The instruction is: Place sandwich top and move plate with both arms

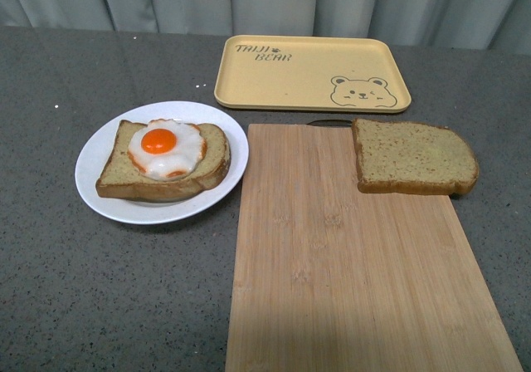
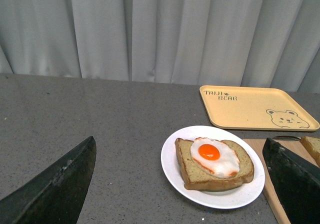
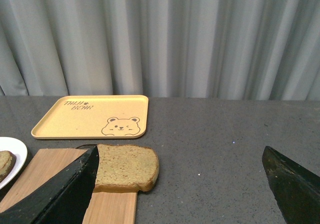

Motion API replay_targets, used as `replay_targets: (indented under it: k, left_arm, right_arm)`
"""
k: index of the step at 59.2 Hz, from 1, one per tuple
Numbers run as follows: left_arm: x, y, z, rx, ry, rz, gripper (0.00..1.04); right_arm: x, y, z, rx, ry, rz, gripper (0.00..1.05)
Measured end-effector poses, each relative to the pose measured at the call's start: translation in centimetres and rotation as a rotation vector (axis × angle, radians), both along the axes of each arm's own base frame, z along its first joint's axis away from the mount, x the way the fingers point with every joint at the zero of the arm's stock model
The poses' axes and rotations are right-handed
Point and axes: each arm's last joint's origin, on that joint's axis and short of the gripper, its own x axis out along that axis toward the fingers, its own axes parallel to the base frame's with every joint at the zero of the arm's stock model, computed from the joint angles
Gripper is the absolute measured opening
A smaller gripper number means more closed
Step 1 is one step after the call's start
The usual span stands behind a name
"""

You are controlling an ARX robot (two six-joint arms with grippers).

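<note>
A: Count taken?

B: Bread slices, two: the plain sandwich top and an egg slice. One fried egg is carried on the latter. One plate, one tray and one board are logged.

A: Positions?

B: The plate is set toward the desk's left edge, with the egg slice on it. The sandwich top is laid flat on the board's far right corner, overhanging its right edge, well apart from the plate. The tray is placed by the desk's far edge. The board is run down to the near edge, with its far left corner just beside the plate.

A: Surface and room?

B: The desk is noted as grey and speckled. A pleated grey curtain is hung behind the far edge.

A: Differences between views?

B: The grippers are shown by the wrist views only. The left gripper is seen with jaws spread wide and nothing held, the plate ahead. The right gripper is likewise spread wide with nothing held, the sandwich top beside one jaw. Only a sliver of the plate is caught there. The whole layout is given by the front view alone.
</note>
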Motion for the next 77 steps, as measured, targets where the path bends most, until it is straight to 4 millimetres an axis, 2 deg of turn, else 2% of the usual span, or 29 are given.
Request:
replay_targets:
  k: [63, 65, 72, 77]
  left_arm:
    - [0.0, 0.0, 0.0, 0.000, 0.000, 0.000, 0.98]
    - [0.0, 0.0, 0.0, 0.000, 0.000, 0.000, 0.98]
    - [0.0, 0.0, 0.0, 0.000, 0.000, 0.002, 0.98]
    - [0.0, 0.0, 0.0, 0.000, 0.000, 0.000, 0.98]
  right_arm:
    - [0.0, 0.0, 0.0, 0.000, 0.000, 0.000, 0.95]
    - [0.1, 0.0, 0.0, -0.016, 0.007, -0.034, 0.95]
    - [1.1, 0.0, -0.1, -0.164, 0.148, -0.423, 0.95]
    - [2.3, -0.6, -0.7, -0.201, 0.232, -0.478, 0.95]
